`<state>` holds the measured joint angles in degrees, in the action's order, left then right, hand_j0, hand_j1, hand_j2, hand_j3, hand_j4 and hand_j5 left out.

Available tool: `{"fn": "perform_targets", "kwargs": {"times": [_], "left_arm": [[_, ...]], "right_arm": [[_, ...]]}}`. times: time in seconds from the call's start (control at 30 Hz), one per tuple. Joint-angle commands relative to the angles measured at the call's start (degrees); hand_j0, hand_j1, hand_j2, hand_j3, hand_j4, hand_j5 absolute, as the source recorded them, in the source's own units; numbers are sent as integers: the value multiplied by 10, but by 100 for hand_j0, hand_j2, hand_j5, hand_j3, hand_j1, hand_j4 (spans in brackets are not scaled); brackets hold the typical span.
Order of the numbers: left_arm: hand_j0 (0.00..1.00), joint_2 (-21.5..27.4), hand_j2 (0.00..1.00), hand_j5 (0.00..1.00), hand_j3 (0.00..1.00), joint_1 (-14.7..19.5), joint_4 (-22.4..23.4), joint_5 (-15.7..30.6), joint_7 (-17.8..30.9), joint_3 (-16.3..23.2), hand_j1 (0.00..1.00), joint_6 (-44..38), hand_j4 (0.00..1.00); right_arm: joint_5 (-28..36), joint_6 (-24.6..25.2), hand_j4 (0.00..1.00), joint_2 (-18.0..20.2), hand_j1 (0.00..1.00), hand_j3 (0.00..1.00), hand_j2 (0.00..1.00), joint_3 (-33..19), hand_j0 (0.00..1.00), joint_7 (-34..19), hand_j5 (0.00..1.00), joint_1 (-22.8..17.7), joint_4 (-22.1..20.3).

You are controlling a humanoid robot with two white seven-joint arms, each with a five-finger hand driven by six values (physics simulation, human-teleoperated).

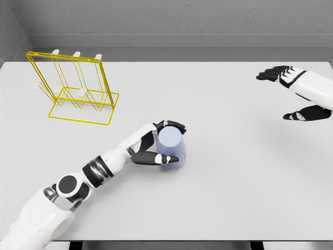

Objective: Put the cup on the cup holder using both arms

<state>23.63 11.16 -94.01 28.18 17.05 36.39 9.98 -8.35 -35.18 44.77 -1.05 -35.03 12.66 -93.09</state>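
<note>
Lavender cup (170, 148) near table (234, 172) centre, upside down it seems, well apart from yellow wire cup holder (73, 86) at 10 o'clock
Left hand (156, 146) fingers wrapped around cup, thumb below, fingers over top edge
Right hand (299, 94) at 3 o'clock, fingers spread wide, holding nothing
Risk: smooth cup may slip or rotate in one-hand grip during lift; rim may hit thin peg and push light holder
</note>
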Motion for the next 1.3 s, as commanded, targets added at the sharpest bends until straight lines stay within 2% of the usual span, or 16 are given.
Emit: {"fn": "perform_targets", "kwargs": {"times": [0.0,0.2,0.57,1.27], "left_arm": [[70,15,70,70,70,0,-20,4,0,-14,70,0,70],[71,40,71,71,71,-5,-38,8,-1,-44,71,2,71],[71,85,71,71,71,0,-65,50,-1,-84,71,2,71],[71,153,71,71,71,31,-63,109,-1,-144,71,1,71]], "right_arm": [[4,2,100,1,100,100,100,0,100,0,100,0,3],[4,2,100,1,100,100,100,0,100,0,100,0,2],[4,2,100,0,100,100,100,0,100,0,100,0,1],[4,2,100,0,100,100,100,0,100,0,100,0,3]]}}
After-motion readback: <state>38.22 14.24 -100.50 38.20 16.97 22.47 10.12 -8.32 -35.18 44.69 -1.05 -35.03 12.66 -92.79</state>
